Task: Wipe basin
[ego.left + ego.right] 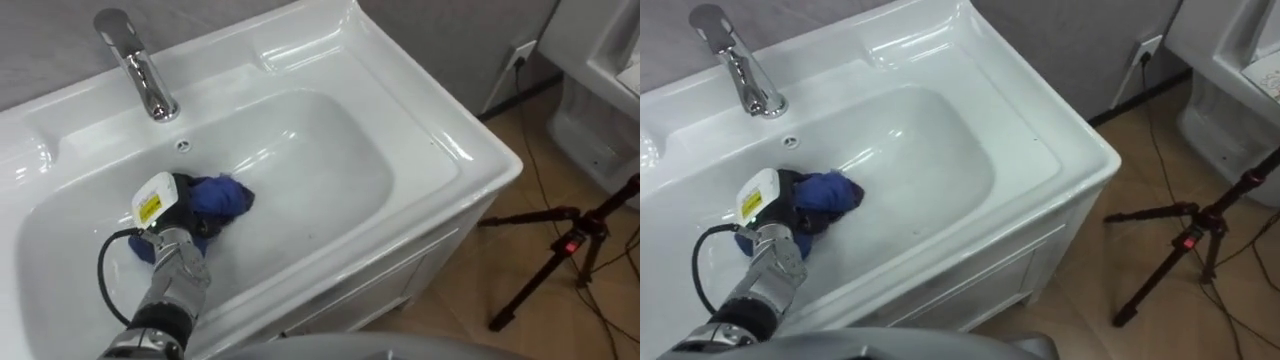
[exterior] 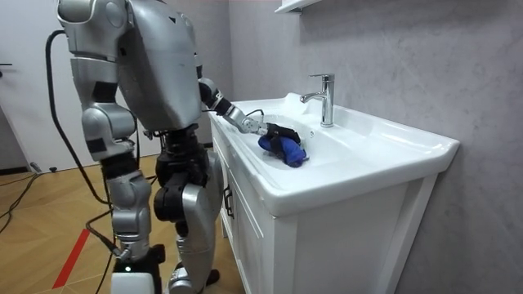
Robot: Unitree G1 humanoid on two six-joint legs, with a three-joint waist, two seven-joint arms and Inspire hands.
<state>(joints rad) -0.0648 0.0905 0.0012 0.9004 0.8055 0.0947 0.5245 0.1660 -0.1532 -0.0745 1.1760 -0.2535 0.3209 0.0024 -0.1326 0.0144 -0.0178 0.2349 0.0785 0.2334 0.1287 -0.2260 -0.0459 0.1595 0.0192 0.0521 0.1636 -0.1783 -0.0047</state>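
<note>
OK, left hand was down in the basin, centre-left of the frame, fingers clamped on the cloth. The arm came in from the lower left. My guess is that the bunched grip makes a pad to drag across the bowl. The cloth was touching the basin floor, below the tap and near the overflow hole. It was a deep blue, soft, crumpled wad against glossy white. The right hand hung at the room view's lower left; can't tell its fingers.
</note>
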